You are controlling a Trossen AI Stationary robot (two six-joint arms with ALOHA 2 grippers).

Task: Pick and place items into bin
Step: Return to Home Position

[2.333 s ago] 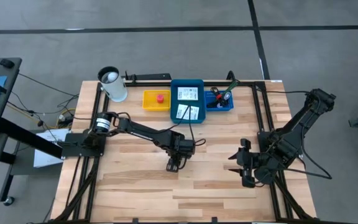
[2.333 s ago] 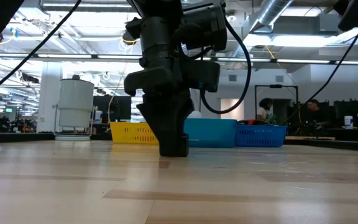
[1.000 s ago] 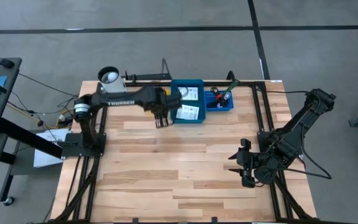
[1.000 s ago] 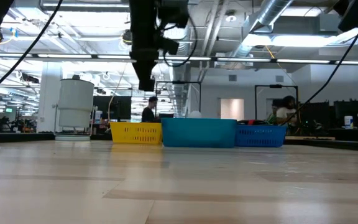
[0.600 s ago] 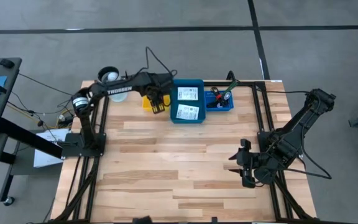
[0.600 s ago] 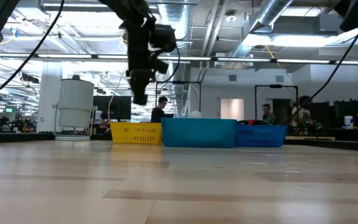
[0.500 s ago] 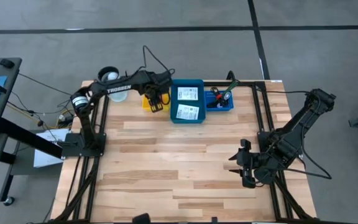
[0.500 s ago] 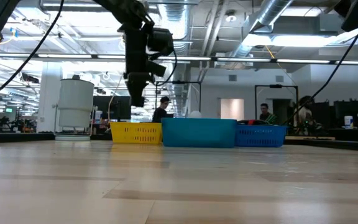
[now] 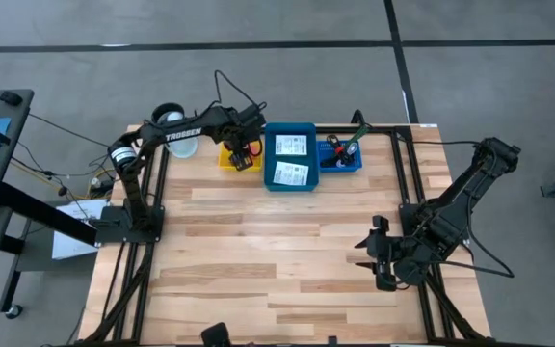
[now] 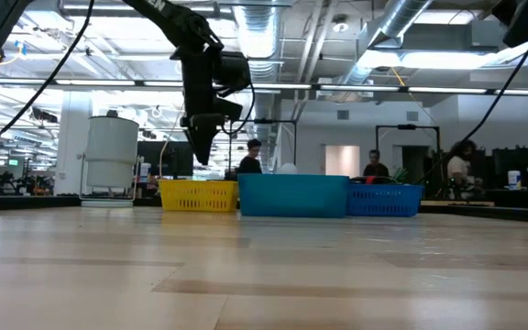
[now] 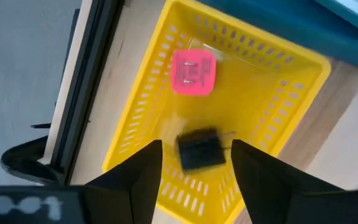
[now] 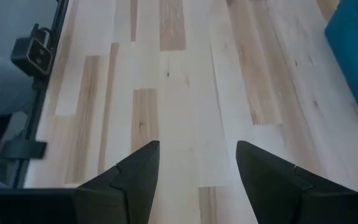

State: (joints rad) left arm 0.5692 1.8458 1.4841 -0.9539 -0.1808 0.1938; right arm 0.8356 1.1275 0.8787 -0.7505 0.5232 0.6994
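Well, you had your left fingers spread over the yellow bin, letting the black piece lie near the pink cube. Right fingers waited spread, aside.

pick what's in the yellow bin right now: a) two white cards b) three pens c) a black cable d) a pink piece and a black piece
D: the left wrist view shows a pink piece and a black piece within the yellow bin walls, under the open left gripper; the cards lie in the teal bin beside it.
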